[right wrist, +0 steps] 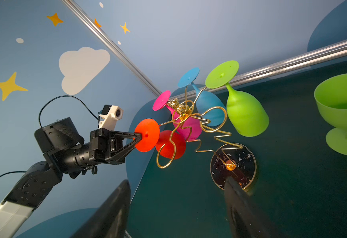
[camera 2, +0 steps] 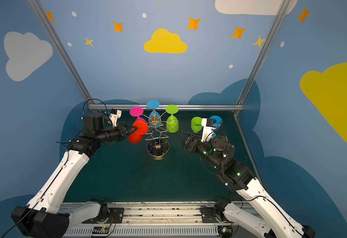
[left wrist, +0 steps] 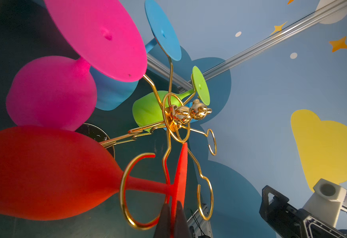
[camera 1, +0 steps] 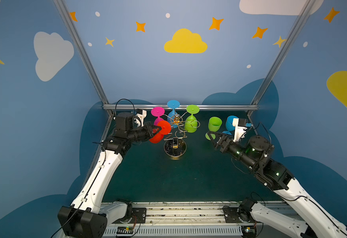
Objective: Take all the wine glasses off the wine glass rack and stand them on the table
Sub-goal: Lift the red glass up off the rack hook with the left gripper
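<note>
Painted clouds and stars ring the cell as I hold the left gripper clamped on the foot rim of the red wine glass. That glass hangs bowl-down and tilted on the near-left arm of the wine glass rack, its stem threaded through a gold loop. I judge the foot is pinched edge-on so the stem can slide out of the loop's open side.

A hanging pink glass, hanging blue glass and hanging green glass fill the far arms, feet up. My right gripper, jaws spread and empty, hovers right of the rack. It is near an upright green glass and an upright blue glass, which is partly hidden behind the wrist camera. I take both as already unloaded.

Mid-table, the rack's round dark base sits on a dark green mat. An aluminium rail edges the far side, and blue walls close in left, far and right.
</note>
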